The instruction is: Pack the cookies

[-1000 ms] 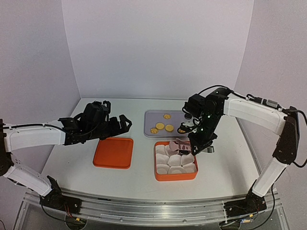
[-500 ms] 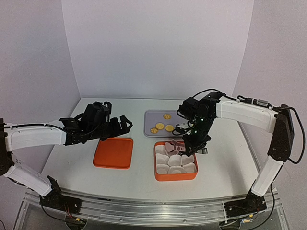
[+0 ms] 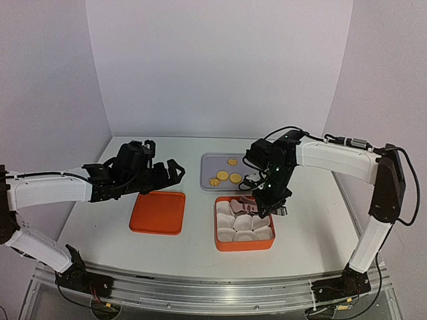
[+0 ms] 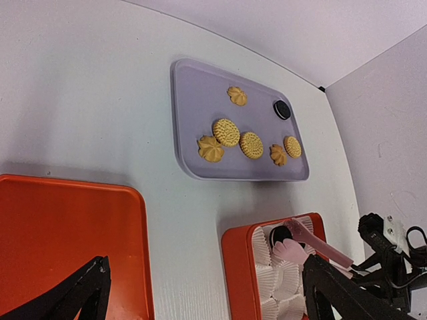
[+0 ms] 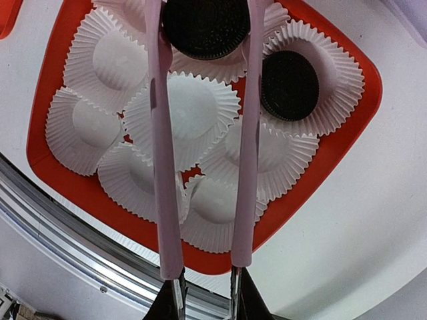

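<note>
Tongs (image 5: pixel 163 167) clamped in the right gripper (image 5: pixel 203 293) are pinching a black cookie (image 5: pixel 207 27) above the cups (image 5: pixel 190 110) in the box (image 3: pixel 243 245). A second cookie (image 5: pixel 288 85) is lying in a cup. Left gripper (image 3: pixel 167 172) is hovering over the lid (image 3: pixel 157 213), jaws wide apart. Yellow cookies (image 4: pixel 226 132) are sitting on the tray (image 4: pixel 193 120).

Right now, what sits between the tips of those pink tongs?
A black cookie sits between the pink tongs over the paper cups, in the right wrist view.
</note>
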`<state>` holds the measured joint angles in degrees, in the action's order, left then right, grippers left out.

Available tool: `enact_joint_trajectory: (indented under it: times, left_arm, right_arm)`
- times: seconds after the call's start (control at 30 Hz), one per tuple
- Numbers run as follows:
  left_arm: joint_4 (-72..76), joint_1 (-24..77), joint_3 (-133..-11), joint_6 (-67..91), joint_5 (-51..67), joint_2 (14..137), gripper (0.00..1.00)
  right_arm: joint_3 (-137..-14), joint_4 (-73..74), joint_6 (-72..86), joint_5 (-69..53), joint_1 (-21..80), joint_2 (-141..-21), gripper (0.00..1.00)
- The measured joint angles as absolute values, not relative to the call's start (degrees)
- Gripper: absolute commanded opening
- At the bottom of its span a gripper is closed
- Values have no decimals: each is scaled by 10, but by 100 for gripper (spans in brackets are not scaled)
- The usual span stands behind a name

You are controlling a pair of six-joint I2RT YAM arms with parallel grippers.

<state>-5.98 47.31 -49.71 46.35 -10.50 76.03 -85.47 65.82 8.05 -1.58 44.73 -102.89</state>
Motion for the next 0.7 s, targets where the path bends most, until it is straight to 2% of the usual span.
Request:
enact_joint_trajectory:
  times: [0.7]
  left_arm:
    - [-59, 473, -497, 463, -104, 765, 100]
  right_arm:
    - [-842, 654, 80, -12, 447, -1029, 23]
